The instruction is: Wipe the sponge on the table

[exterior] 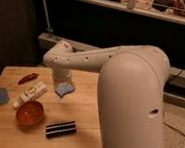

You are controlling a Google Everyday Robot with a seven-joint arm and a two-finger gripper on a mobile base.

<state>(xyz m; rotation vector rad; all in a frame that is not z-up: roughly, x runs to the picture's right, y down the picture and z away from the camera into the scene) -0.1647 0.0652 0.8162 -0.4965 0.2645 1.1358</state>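
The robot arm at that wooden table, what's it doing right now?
The robot's single arm reaches over the wooden table, and its gripper sits right at the light-blue sponge toward the back of the tabletop. I can't tell whether the sponge is gripped, pressed from above, or neither. An orange bowl, a striped block, a blue cup, a white packet and a red item lie in front and to the left, untouched.
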